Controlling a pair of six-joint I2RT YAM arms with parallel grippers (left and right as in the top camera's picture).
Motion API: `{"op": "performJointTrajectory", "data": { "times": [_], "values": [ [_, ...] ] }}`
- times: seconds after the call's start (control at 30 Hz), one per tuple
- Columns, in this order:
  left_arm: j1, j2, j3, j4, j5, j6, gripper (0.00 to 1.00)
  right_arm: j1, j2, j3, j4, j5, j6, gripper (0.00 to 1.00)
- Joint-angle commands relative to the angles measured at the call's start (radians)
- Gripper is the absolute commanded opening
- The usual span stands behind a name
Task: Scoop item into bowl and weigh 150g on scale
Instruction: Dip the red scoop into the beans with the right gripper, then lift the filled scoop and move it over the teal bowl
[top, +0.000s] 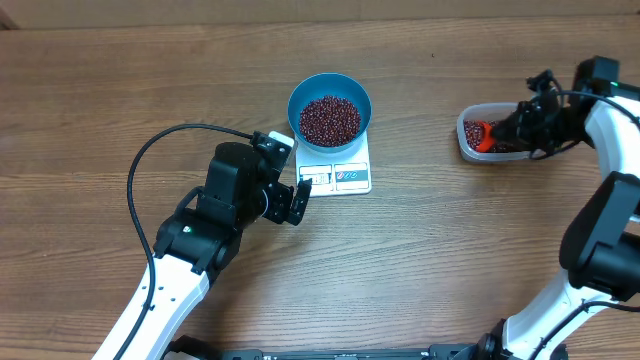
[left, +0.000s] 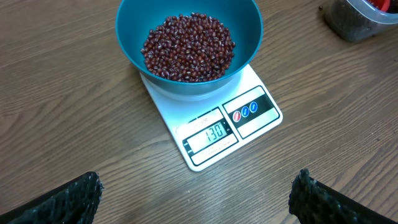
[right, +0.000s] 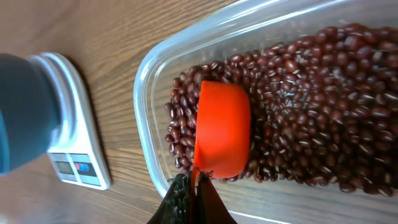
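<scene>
From above, I am seeing the blue bowl (top: 296, 104) sitting on the back part of the white scale (top: 338, 176) near the middle of the desk (top: 120, 70), and it is holding a heap of red-brown beans (top: 330, 120). The left gripper (top: 289, 172) is hovering just left of the scale with its jaws spread wide, touching nothing. Far to the right, the right gripper (top: 497, 130) is reaching into a clear tub (top: 462, 137) and is pinching an orange scoop (top: 483, 135). Through the left wrist camera I am looking down on the bowl and scale. The display (left: 211, 133) is reading 130, and the two dark fingers (left: 68, 199) are showing only at the bottom corners, wide apart. A corner of the tub is peeking in at the top right. Through the right wrist camera, the scoop is lying on its side among more beans at the near end of the tub, and the jaws are pressing together on its handle end at the bottom edge. The scale and the blurred bowl are appearing at the left, well apart from the tub.
</scene>
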Motion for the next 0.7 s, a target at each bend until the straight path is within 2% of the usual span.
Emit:
{"op": "performJointTrajectory", "data": {
  "times": [0.0, 0.3, 0.67],
  "values": [
    [0.003, 0.008, -0.004, 0.000, 0.006, -0.010, 1.00, -0.038, 0.008, -0.006, 0.001, -0.107, 0.003, 0.04],
    [0.003, 0.008, -0.004, 0.000, 0.006, -0.010, 1.00, -0.141, 0.008, -0.006, -0.006, -0.216, -0.016, 0.04],
    [0.003, 0.008, -0.004, 0.000, 0.006, -0.010, 0.99, -0.258, 0.008, -0.006, -0.089, -0.452, -0.165, 0.04]
  ]
}}
